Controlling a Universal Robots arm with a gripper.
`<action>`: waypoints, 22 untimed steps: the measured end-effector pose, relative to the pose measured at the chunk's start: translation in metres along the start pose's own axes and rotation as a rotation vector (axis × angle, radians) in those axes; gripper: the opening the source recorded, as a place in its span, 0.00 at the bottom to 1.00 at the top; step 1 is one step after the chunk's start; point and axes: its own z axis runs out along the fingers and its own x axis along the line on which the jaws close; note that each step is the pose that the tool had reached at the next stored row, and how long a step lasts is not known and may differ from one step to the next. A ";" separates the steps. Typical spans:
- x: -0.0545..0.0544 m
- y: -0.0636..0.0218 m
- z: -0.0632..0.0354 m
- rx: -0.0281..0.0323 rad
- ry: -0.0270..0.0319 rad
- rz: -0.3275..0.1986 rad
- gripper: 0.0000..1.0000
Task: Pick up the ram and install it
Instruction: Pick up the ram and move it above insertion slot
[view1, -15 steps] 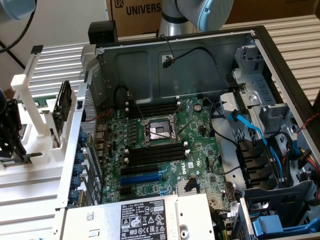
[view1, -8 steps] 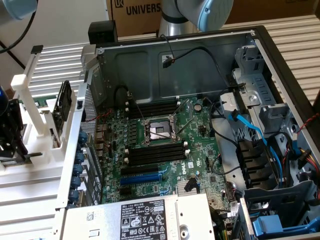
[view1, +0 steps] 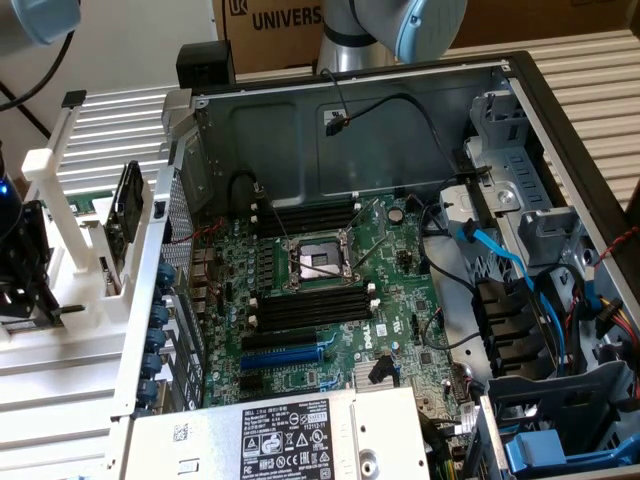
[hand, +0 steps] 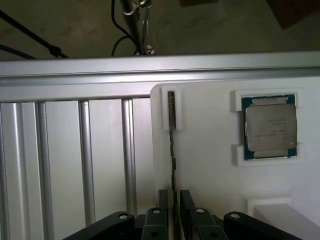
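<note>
End effector (hand: 173, 197) hangs over the white holder (hand: 210, 170), fingers spread, one on either side of the ram (hand: 172, 130) and not pinching it. The ram stands on edge in its slot, with the silver processor (hand: 270, 126) nearby in its own pocket.

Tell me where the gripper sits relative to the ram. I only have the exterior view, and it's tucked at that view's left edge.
Observer: In the wrist view the gripper straddles one end of the ram, with a finger on each side. The jaws are open, not clamped.
Operator: Is the ram out of its holder?
Observer: No. It stands on edge, with its other end in the slot of the white holder.
</note>
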 end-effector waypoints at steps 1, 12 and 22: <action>0.000 0.0000 0.0001 -0.0003 -0.0004 0.000 0.24; 0.000 -0.0001 0.0002 -0.0001 -0.0008 0.000 0.22; 0.000 -0.0001 0.0002 -0.0001 -0.0007 0.000 0.12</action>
